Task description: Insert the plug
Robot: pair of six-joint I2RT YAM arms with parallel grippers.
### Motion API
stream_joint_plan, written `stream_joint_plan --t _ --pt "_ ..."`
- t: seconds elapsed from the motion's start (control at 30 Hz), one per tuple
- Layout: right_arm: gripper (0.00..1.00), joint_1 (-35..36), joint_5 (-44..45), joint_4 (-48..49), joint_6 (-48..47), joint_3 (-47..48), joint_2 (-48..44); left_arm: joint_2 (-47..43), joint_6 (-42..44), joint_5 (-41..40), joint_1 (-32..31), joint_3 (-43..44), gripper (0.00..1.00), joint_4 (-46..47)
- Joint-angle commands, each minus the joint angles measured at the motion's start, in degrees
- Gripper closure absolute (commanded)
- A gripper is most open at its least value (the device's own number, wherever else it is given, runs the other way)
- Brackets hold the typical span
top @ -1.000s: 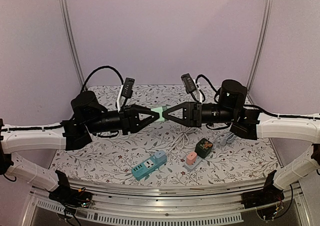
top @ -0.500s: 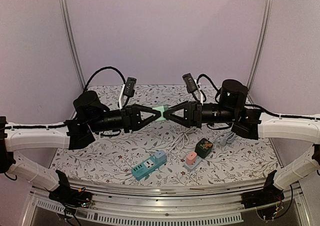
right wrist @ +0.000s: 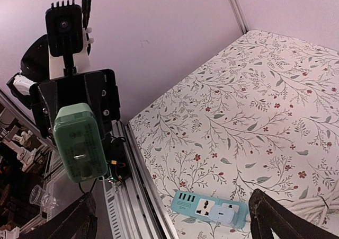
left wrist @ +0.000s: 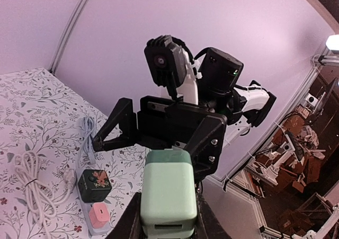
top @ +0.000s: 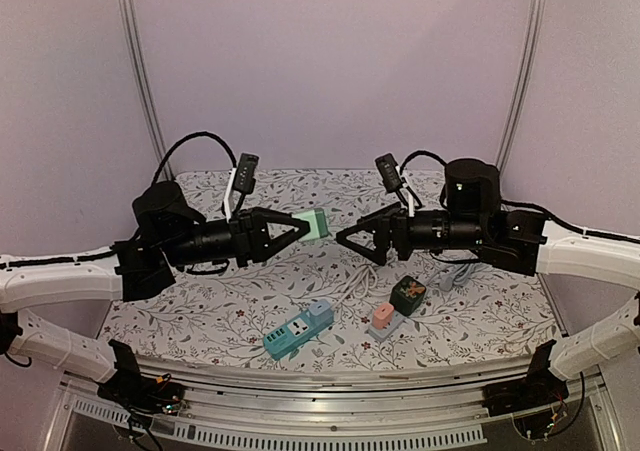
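Left gripper (top: 300, 227) is clamped on the mint plug (top: 316, 223), holding it in the air above the table (top: 200, 311), flat end facing the right arm. Right gripper (top: 345, 238) has its jaws spread wide, holding nothing, just apart from the plug. Teal strip (top: 297, 333) lies on the table below, near the front edge. A dark cube (top: 408, 291) and a pink adapter (top: 383, 314) sit to its right.

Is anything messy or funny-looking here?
Nothing looks spilled or broken. The only odd thing: the green plug is up in the air, pinched by the left gripper, not pushed into the blue power strip.
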Motion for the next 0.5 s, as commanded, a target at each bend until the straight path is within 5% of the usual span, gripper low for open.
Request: stream_joint_plan --t 0.0,0.23,0.47 --pt "0.01 -0.17 10.99 -6.32 -6.42 -0.39 -3.70 -4.66 3.52 -3.10 -0.08 -1.32 1.00 -7.15" --pt "0.01 -0.21 24.44 -6.11 -8.72 -2.26 -5.43 -12.83 7.25 -9.92 -0.07 -3.78 1.00 -17.43" --pt "0.01 -0.57 19.77 -7.43 -10.13 -2.58 -4.90 -17.72 10.71 -20.55 0.02 -2.99 1.00 -33.69"
